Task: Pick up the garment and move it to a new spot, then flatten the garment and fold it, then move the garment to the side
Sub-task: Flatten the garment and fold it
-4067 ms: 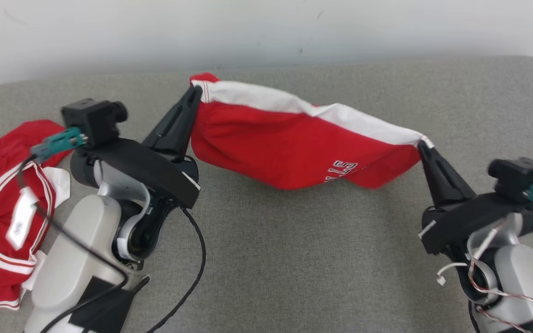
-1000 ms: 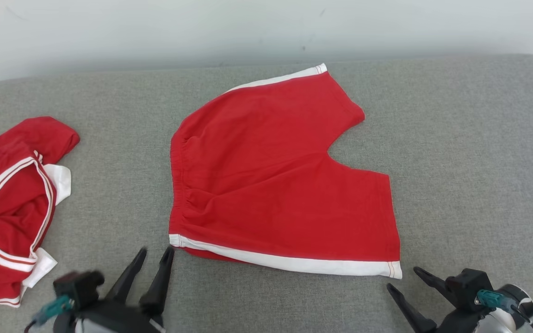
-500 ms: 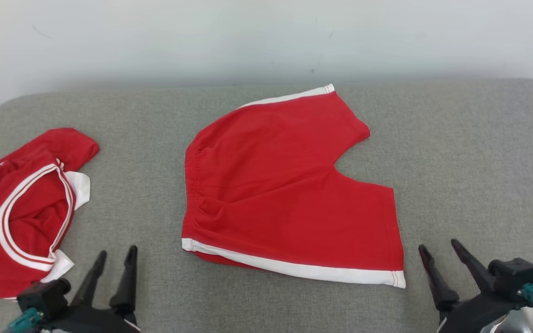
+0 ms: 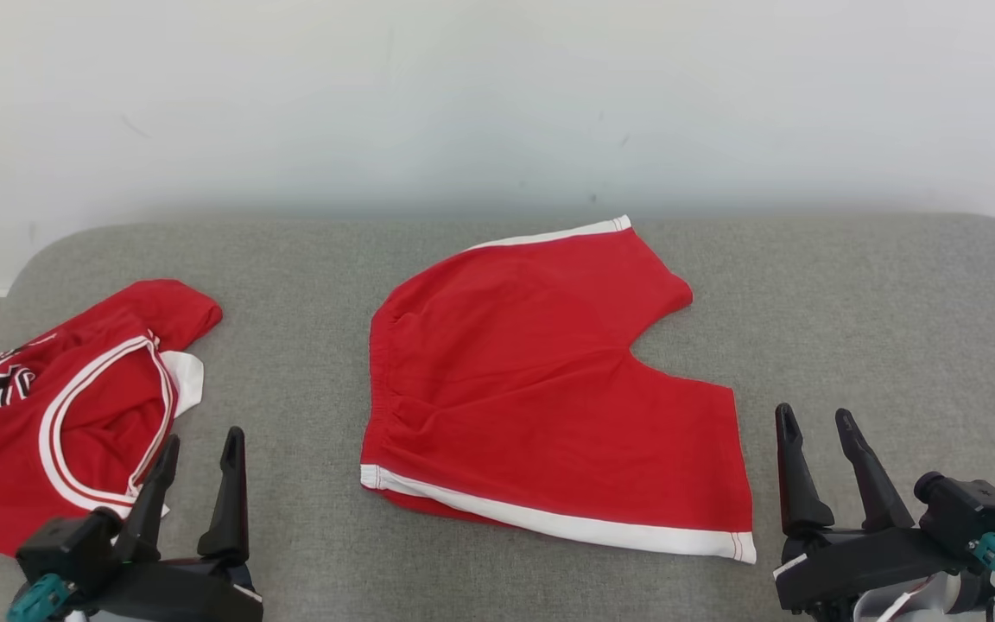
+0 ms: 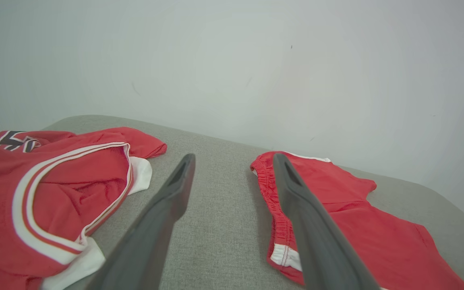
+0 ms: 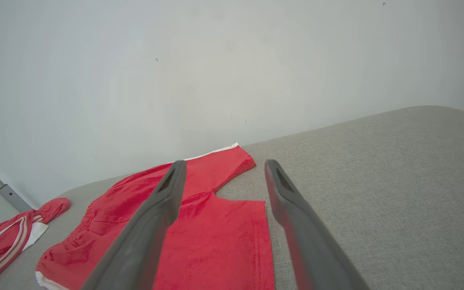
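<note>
Red shorts (image 4: 541, 389) lie spread out in the middle of the grey fabric-covered worktop (image 4: 895, 302). The gathered waistband (image 4: 375, 380) is at the left and the two legs point right, one far and one near, with a notch between them. A white stripe (image 4: 567, 523) runs along the near edge and another shows at the far corner. The cloth looks mostly flat, apart from a few soft creases fanning out from the waistband and a bit of under-layer peeking out at the near left corner. So the laying-out part of the job seems close to done, with the fold not yet begun. The left claw (image 4: 202, 436) sits at the near edge, left of the waistband corner. Its two fingers are spread and hold nothing, and grey fabric shows between them in the left wrist view. The right claw (image 4: 813, 413) is likewise spread and empty, just right of the near leg's hem corner. Flanking the garment this way probably puts each claw within easy reach of a near corner, so both could pinch and carry that edge over towards the far side. A crumpled red jersey (image 4: 57, 415) with white trim lies at the far left, well apart from the shorts and close behind the left claw. It could snag if that claw swings outward.
</note>
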You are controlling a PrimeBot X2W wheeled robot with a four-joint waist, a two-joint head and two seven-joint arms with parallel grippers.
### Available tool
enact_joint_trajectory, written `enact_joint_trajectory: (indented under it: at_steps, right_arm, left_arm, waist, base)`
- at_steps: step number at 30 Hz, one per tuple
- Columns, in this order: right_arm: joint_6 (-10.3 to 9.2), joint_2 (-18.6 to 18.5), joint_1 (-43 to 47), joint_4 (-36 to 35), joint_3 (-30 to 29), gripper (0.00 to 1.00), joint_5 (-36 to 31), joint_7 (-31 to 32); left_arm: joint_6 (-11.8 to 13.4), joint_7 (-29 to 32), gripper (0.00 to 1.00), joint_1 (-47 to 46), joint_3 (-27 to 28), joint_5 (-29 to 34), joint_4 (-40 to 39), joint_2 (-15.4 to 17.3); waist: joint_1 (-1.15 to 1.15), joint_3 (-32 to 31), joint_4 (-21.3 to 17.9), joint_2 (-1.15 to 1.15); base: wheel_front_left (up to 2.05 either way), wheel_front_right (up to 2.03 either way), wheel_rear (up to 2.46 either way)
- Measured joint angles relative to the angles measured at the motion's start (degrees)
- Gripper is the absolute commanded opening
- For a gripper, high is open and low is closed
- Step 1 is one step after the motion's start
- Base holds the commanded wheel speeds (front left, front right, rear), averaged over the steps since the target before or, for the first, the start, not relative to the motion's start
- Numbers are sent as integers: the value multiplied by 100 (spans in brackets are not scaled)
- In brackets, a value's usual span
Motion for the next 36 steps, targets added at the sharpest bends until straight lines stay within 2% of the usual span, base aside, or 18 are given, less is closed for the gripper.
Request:
enact_joint_trajectory:
  at_steps: [7,13,36]
  right_arm:
    - [-45,110,-2,-14,-35,100,56,1]
    - [-78,133,-2,9,-57,100,59,162]
    - [-153,168,66,15,-157,100,-3,771]
  left_arm:
    - [94,66,100,129,-89,179,-104,55]
    - [138,393,100,198,-136,186,-204,138]
    - [214,957,100,347,22,121,-619,32]
  waist:
    - [0,-100,26,0]
    - [0,-145,34,0]
    - [1,-114,-15,0]
  base:
    - [0,0,0]
    - [0,0,0]
    - [0,0,0]
